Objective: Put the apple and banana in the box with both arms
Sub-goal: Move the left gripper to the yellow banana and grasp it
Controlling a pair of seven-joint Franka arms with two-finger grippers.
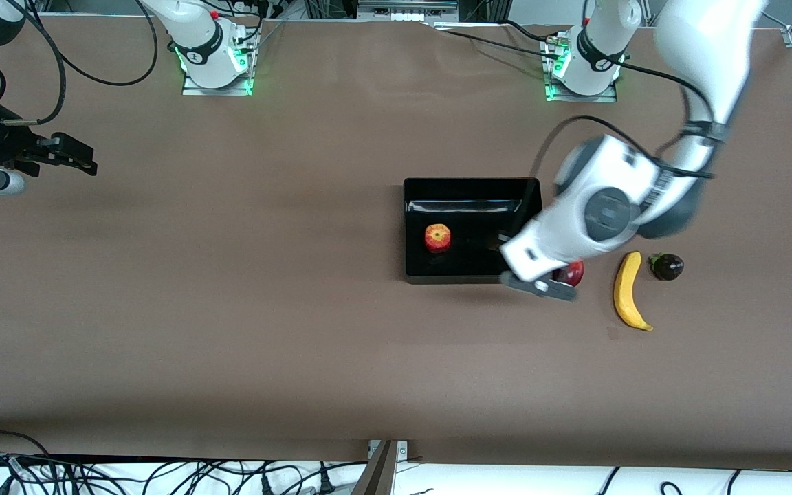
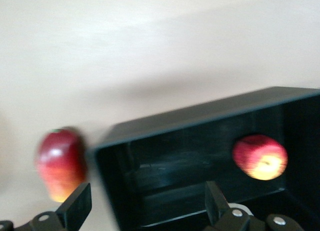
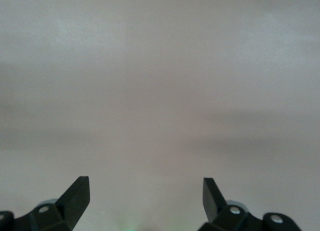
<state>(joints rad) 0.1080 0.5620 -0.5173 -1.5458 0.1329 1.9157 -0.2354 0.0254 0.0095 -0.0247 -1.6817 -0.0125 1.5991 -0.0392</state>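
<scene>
One fruit, the apple (image 1: 437, 238), lay in the box (image 1: 415, 275); the banana (image 1: 628, 291) lay outside, toward the surface's left-arm end. Left end effector (image 1: 540, 282) (empty, spread wide) might grab the banana; right end effector (image 1: 66, 157) waited open.

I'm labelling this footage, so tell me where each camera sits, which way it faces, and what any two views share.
Front view: high across the table, facing both bases; shows both arms, the box, banana and a dark fruit.
Left wrist view: on the left arm, over the box corner; its open left claw frames the apple inside and a red fruit outside.
Right wrist view: on the waiting right arm, facing bare table; open right claw shows.
Front and left wrist views share box, apple, red fruit.
</scene>
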